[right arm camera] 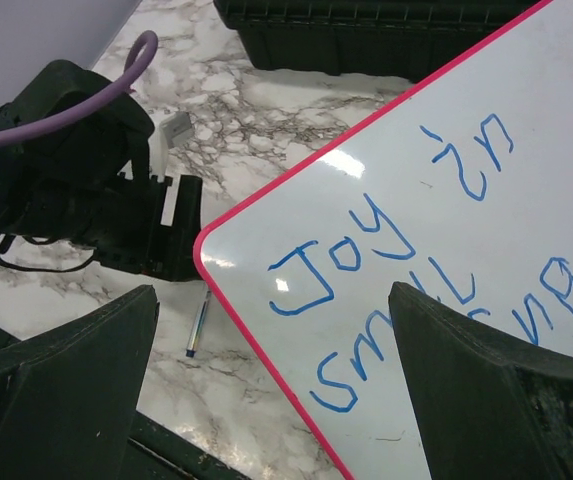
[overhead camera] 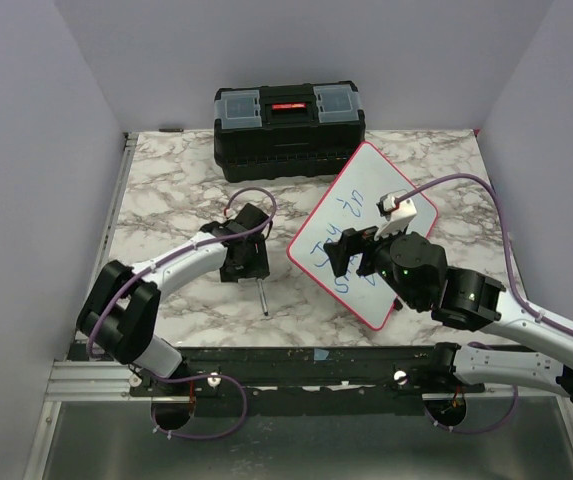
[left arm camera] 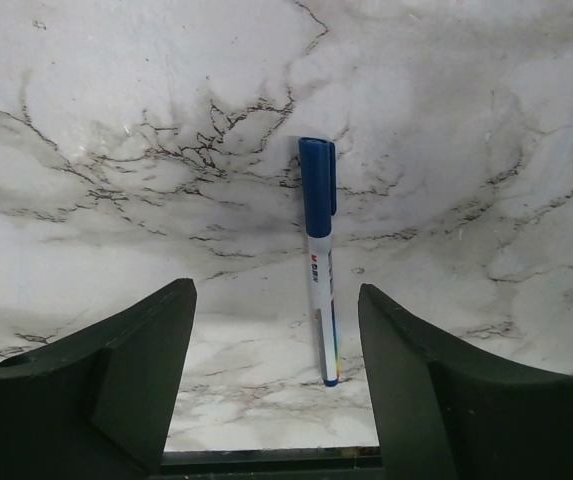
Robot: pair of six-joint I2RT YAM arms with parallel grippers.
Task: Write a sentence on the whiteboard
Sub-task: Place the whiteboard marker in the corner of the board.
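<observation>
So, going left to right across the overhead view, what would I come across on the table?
First the left gripper → then the whiteboard. I leave out three things that overlap these: the marker right by the left gripper, the black toolbox stretching behind both, and the right gripper over the board.

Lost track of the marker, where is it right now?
In the top view the marker lies on the table by the open left gripper, left of the whiteboard.
</observation>
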